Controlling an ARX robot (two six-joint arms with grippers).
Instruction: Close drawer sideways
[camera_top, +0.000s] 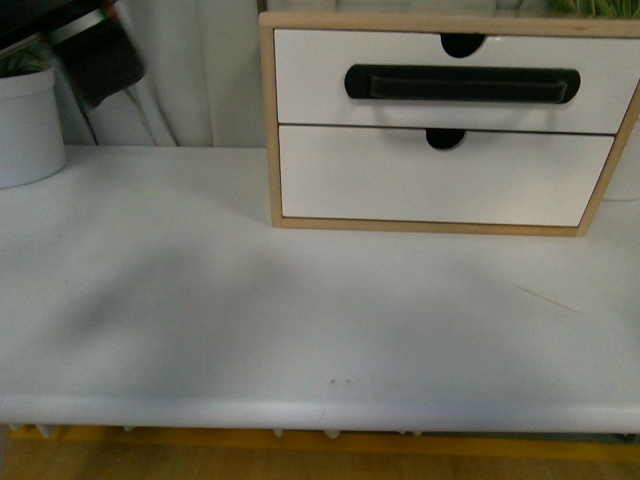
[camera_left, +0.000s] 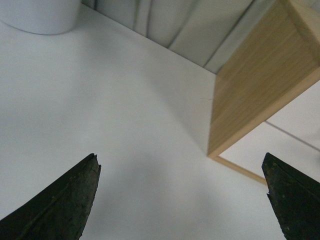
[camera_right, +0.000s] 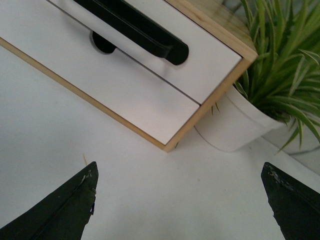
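The drawer (camera_top: 310, 80) is the upper one in a light wooden cabinet (camera_top: 270, 130) at the back of the white table. Its glossy white front has a long black bar handle (camera_top: 460, 83) and a half-round notch in its top edge. It stands flush with the cabinet frame. It also shows in the right wrist view (camera_right: 210, 65) with the handle (camera_right: 135, 27). My left gripper (camera_left: 180, 200) is open and empty over the table near the cabinet's left corner (camera_left: 240, 115). My right gripper (camera_right: 180, 200) is open and empty in front of the cabinet's right corner.
A plain white drawer (camera_top: 430, 190) with no handle sits below. A white pot (camera_top: 25, 125) stands at the back left beside a dark object (camera_top: 95, 55). A potted green plant (camera_right: 235, 125) stands right of the cabinet. The table's front edge (camera_top: 320, 415) is near.
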